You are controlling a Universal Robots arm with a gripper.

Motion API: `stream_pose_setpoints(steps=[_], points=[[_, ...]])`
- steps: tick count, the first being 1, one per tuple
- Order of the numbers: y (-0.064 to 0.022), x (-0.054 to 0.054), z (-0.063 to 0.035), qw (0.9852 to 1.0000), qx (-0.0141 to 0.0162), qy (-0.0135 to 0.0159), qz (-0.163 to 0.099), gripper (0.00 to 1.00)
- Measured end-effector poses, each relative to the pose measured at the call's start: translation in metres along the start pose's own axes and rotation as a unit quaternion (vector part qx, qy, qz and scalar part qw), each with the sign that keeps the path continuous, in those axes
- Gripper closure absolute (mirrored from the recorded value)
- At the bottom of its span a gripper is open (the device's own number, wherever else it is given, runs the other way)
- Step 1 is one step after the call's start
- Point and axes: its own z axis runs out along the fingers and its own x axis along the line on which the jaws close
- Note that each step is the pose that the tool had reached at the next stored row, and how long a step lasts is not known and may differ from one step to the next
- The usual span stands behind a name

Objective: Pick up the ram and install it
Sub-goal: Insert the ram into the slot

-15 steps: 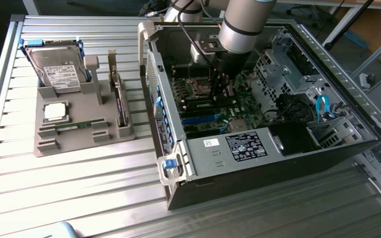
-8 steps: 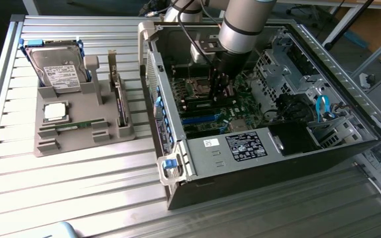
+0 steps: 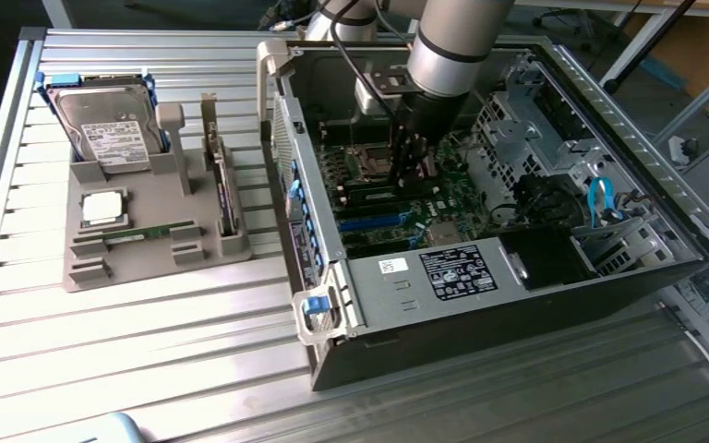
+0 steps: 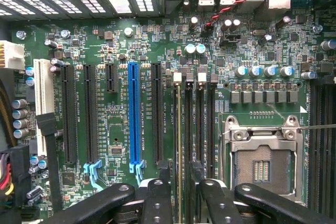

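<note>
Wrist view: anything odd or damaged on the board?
Nothing stands out. The motherboard looks intact, with no loose parts lying on it. The processor socket is empty, and the processor sits in the grey tray beside the case.

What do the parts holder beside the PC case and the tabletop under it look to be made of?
The parts holder looks like matte grey plastic, possibly printed: dull, even colour, blocky slots, no glare. The tabletop looks like bare metal, probably aluminium: long ribbed slats with bright, streaky reflections. The ram lying in the holder is a green circuit-board stick.
</note>
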Motion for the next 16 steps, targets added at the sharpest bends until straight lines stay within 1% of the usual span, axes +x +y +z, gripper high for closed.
stream_pose_setpoints(steps=[10,11,12,13,14,15,16], points=[[0.0000,-0.0004,-0.0033,1.0000,0.0000,0.0000,0.000,0.72],[0.0000,-0.0004,-0.0033,1.0000,0.0000,-0.0001,0.000,0.73],[0.0000,-0.0004,-0.0034,1.0000,0.0001,-0.0001,0.000,0.80],[0.0000,-0.0005,-0.0037,1.0000,0.0000,0.0000,0.000,0.80],[0.0001,-0.0004,-0.0045,1.0000,-0.0001,0.0002,0.000,0.87],[0.0001,-0.0004,-0.0050,1.0000,0.0000,0.0001,0.000,0.89],[0.0001,-0.0004,-0.0058,1.0000,0.0000,0.0000,0.000,0.89]])
